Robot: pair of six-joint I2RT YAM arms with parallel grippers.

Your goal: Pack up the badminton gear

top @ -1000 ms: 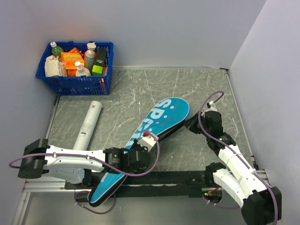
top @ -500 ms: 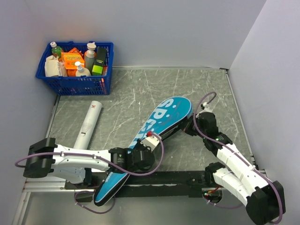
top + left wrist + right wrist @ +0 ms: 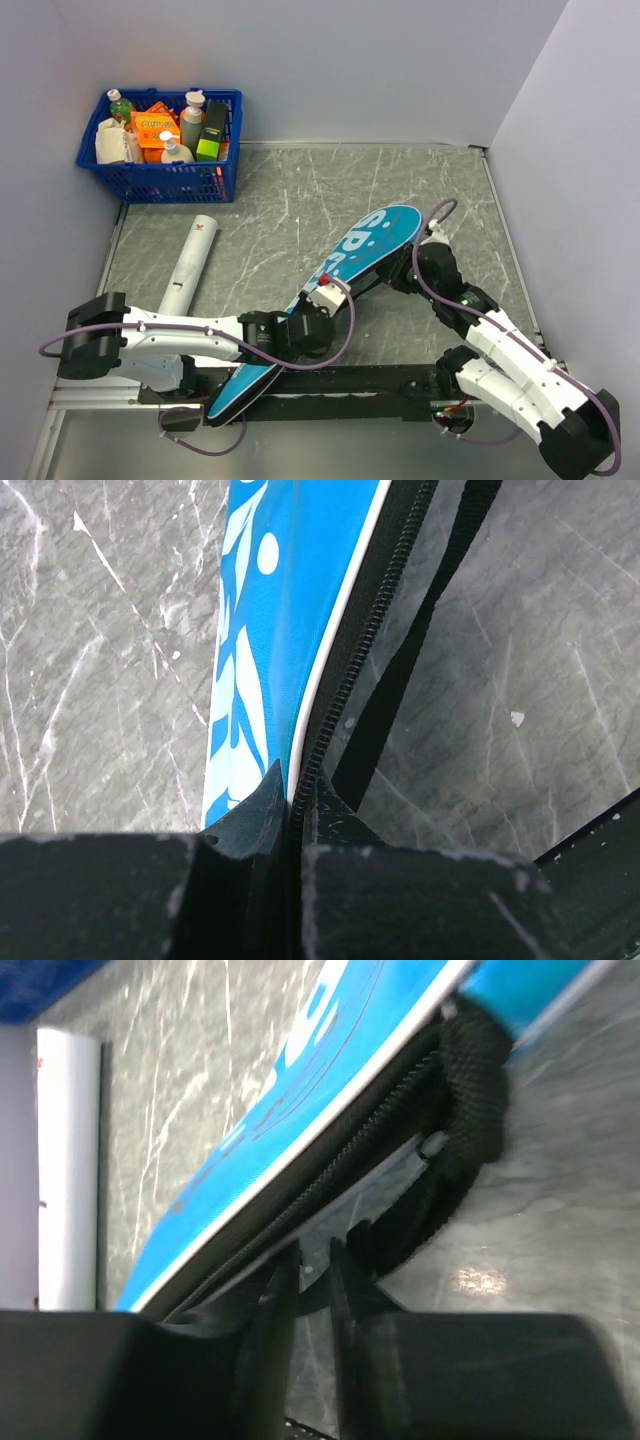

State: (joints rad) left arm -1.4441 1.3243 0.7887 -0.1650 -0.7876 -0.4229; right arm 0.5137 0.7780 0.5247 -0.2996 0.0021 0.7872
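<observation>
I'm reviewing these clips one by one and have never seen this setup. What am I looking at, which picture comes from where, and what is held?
Two robot arms are bolted at the near edge of a grey table, each ending in a two-finger gripper. The wide picture comes from a fixed camera above and behind them: left arm on the left, right arm on the right. The two close-ups come from wrist cameras. On the table are a teal racket cover and a white tube; a blue basket of bottles and boxes stands at the far left corner. The left gripper is shut on the cover's zip edge. The right gripper is at the cover's wide end, fingers slightly apart at its zip edge; whether it grips is unclear.
</observation>
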